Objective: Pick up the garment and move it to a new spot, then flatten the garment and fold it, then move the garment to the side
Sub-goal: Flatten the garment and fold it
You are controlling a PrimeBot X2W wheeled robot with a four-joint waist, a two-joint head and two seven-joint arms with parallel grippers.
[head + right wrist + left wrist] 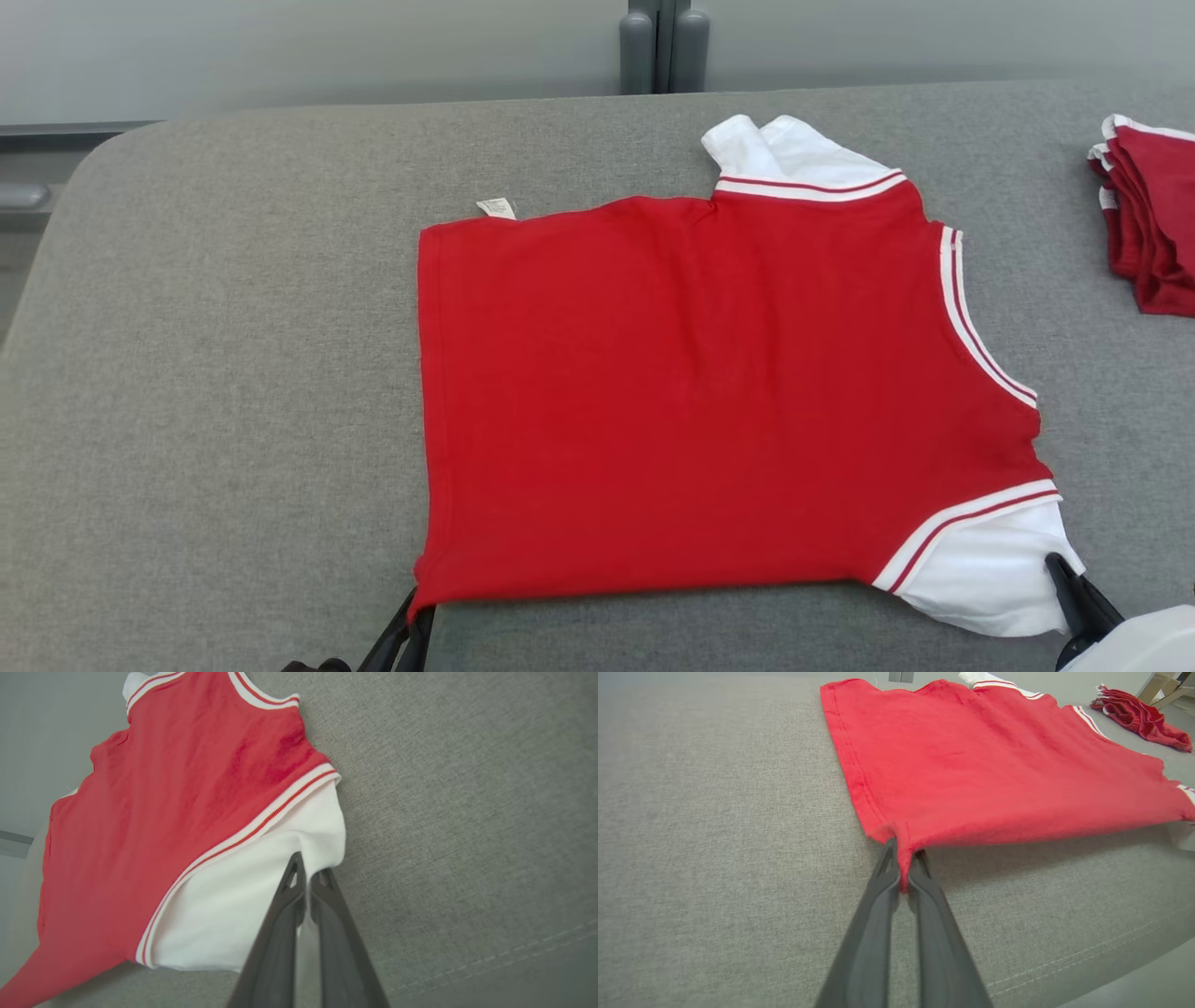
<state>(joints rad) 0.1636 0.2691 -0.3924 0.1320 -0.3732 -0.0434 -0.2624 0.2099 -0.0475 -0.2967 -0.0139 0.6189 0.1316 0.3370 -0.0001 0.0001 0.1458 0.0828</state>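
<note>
Showing a red garment (691, 401) with white sleeves and red-and-white striped trim, lying spread across the grey fabric-covered bench (205, 373), a little right of centre in the head view. Lying with the hem toward the robot's left and the neckline toward its right, and showing a small white label (496, 207) poking out at the far hem corner.

Pinching the near hem corner with the left pincer (411, 625), fingers closed tight on a small bunch of red cloth, as seen in the left wrist view. Raising that corner slightly off the bench, with a shadow falling beneath the near edge.

Clamping the near white sleeve (990, 579) with the right pincer (1069, 583), fingers pressed together on a fold of white cloth at the sleeve's outer end. Holding the garment's near edge stretched between the two pincers.

Showing also the other white sleeve (784, 149) doubled over itself at the far edge, and a stack of folded red clothes (1153, 224) with white trim, lying well apart from the garment at the right edge of the head view. Showing behind the bench a pale wall and a grey upright fitting (665, 47).
</note>
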